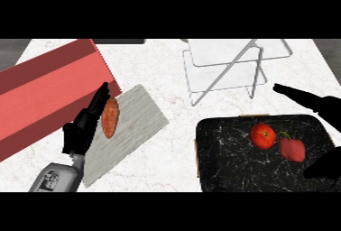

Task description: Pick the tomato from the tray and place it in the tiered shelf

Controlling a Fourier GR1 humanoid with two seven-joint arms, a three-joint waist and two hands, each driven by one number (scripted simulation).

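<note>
The red tomato (262, 136) lies in the black marbled tray (226, 158) at the lower right, next to a red pepper (292, 149). The wire tiered shelf (230, 67) stands behind the tray, at the top middle. My right hand (325, 105) comes in from the right edge, open, its fingers stretched left past the tray's far right corner and its thumb low over the tray's right side. It is to the right of the tomato and not touching it. My left hand (80, 131) rests open at the left, fingers up.
A grey stone board (133, 131) lies left of the tray with an orange-red oblong food item (110, 118) on its left edge, close to my left fingers. A long red box (47, 90) fills the far left.
</note>
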